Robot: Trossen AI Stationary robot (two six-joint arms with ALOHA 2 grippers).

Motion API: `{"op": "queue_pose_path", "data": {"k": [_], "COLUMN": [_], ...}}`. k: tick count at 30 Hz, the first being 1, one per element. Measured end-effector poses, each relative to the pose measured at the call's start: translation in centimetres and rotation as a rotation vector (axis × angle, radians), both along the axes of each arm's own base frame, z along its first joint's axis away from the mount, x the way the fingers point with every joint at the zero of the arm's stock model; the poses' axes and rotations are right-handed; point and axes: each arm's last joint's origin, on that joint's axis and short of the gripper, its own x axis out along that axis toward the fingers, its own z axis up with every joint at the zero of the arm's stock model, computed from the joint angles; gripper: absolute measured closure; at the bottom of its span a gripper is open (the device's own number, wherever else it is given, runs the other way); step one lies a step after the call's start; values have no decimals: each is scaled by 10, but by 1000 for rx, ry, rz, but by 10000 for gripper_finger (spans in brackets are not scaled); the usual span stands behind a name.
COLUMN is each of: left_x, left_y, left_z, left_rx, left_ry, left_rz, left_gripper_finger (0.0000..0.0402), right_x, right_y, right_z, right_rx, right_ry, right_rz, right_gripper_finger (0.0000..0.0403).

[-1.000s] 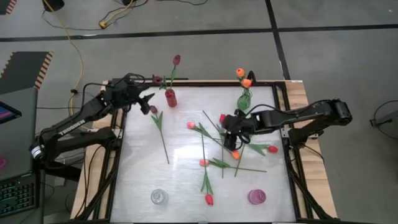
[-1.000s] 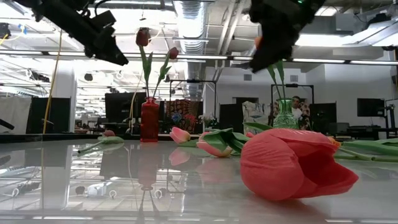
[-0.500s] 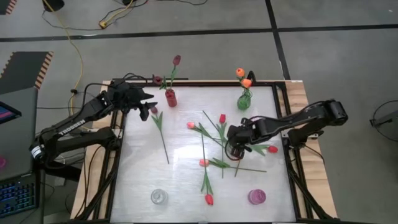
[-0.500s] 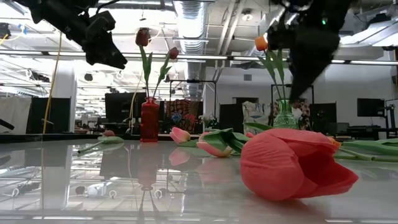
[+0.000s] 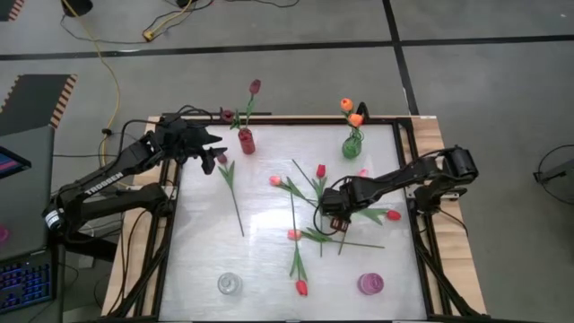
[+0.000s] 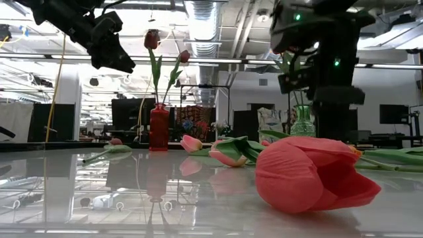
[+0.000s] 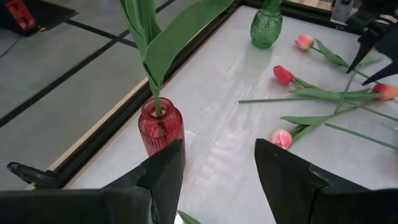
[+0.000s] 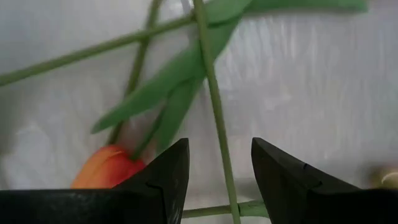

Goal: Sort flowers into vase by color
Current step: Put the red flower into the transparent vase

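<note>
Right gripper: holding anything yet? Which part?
Nothing held. The right gripper is open, low over the loose tulips, with a green stem running between its fingers but not clamped. The left gripper is open too, near the red vase.

Four vases: red [image 5: 246,141], green [image 5: 352,146], clear [image 5: 230,283], purple [image 5: 370,283]. Two maroon tulips [image 5: 255,87] in the red vase, two orange [image 5: 346,105] in the green, roughly eight flowers [image 5: 301,287] loose on the desk [image 5: 197,260].

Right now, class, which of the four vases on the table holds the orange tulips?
The green vase at the table's far edge, on the right arm's side. The red vase holds maroon tulips; the clear vase and purple vase stand empty.
</note>
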Motion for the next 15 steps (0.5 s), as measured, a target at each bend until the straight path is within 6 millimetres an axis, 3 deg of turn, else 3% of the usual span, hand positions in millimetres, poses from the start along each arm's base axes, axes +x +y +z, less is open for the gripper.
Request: {"op": "queue_pose_path", "data": {"k": [8,15], "left_x": [0,0], "left_y": [0,0], "left_z": [0,0], "left_rx": [0,0], "left_ry": [0,0], "left_rz": [0,0], "left_gripper_finger": [217,217], "right_x": [2,2], "right_y": [-11,-10], "right_z": [-16,-18], "right_rx": [-1,21], "right_ry": [89,100], "right_rz": [-39,0], "right_gripper_finger": [217,296]}}
